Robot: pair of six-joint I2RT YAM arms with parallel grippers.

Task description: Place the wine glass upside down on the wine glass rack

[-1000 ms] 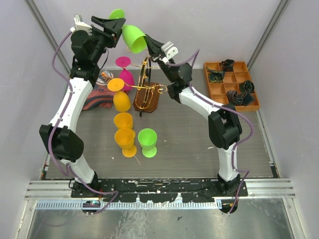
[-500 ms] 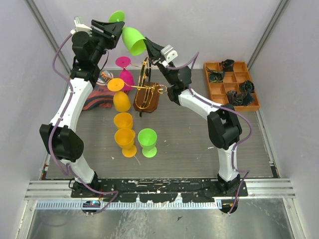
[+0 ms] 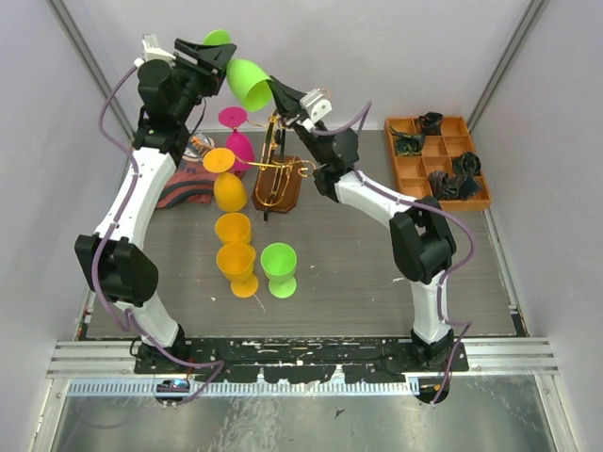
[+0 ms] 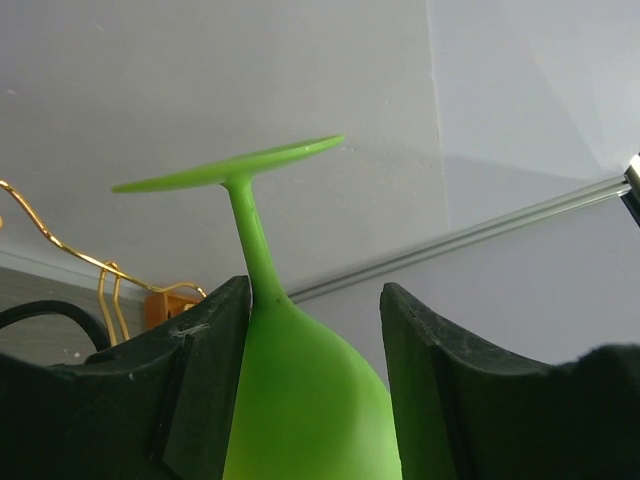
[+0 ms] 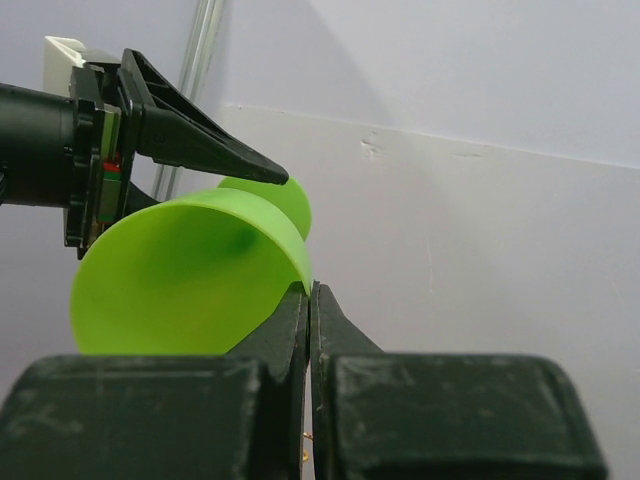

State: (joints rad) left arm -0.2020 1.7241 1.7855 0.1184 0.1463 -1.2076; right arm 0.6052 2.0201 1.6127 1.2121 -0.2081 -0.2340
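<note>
From above, the glass (image 3: pixel 247 83) is up in the air at the back of the bench (image 3: pixel 358 273), above and behind the rack (image 3: pixel 279 184) and not touching it. It is tilted, foot up towards the left hand (image 3: pixel 219 52) and mouth down towards the right hand (image 3: pixel 279 91). A pink glass (image 3: pixel 236 141) and an orange glass (image 3: pixel 226 188) sit at the rack's left side. An orange tray (image 3: pixel 443 204) lies well apart at the right.

In the left wrist view, the left hand's fingers stand apart on either side of the bowl just below the stem. One finger (image 4: pixel 200 380) is against the green wall. A sliver of background shows between the glass and the other finger (image 4: pixel 450 400).

In the right wrist view, the right hand's fingers are pressed together on the rim, pinching the glass wall between them. The open mouth faces the camera, and the left hand reaches in from behind it.
</note>
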